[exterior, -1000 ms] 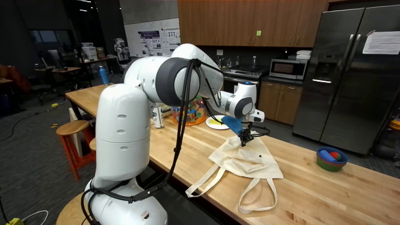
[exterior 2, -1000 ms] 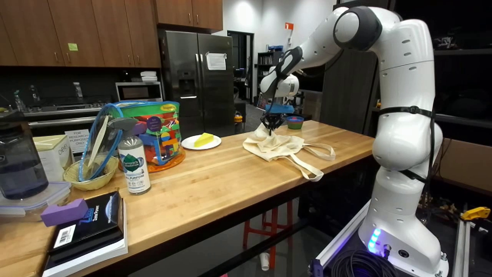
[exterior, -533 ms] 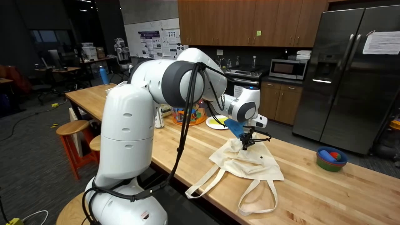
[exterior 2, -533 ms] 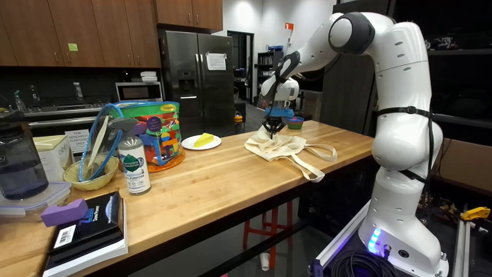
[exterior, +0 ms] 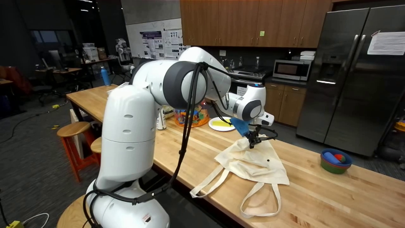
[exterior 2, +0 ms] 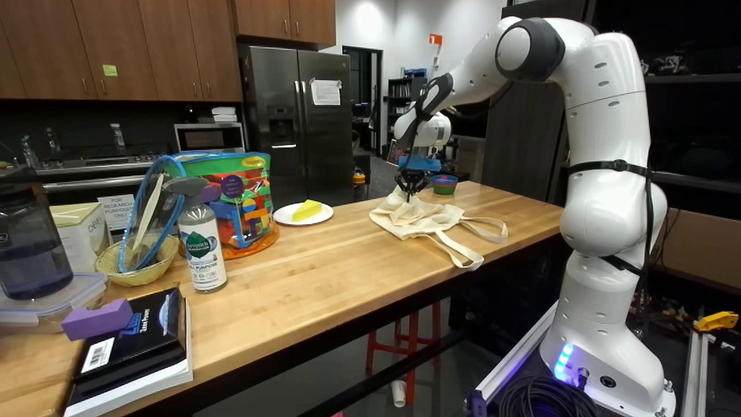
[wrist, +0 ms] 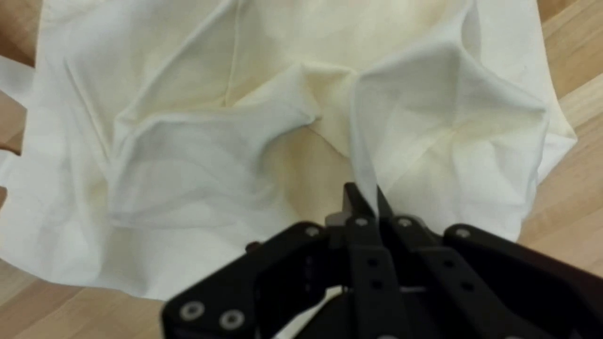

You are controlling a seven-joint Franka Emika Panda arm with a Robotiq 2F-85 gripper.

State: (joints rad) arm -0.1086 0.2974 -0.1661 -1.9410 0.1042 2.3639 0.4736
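Observation:
A cream cloth tote bag (exterior: 253,166) lies flat and wrinkled on the wooden table, its two handles trailing toward the table's near edge in an exterior view. My gripper (exterior: 252,146) is over the bag's far part, pointing down. In the wrist view a thin fold of the bag (wrist: 188,174) rises between the fingertips of the gripper (wrist: 367,198), which are shut on it. The pinched cloth stands up in a ridge, while the rest of the bag spreads on the tabletop. A small dark spot (wrist: 253,246) shows on the cloth beside the gripper's left side.
Nested bowls (exterior: 336,166) holding a blue and a red item stand beyond the bag. A white plate (exterior 2: 282,218) with a yellow wedge (exterior 2: 307,209), a bag of toy blocks (exterior 2: 243,197), a spray bottle (exterior 2: 202,255) and books (exterior 2: 145,341) occupy the table's other end.
The gripper dips toward the table, then rises again and shifts a little to the right in an exterior view. The bag slides slightly with it.

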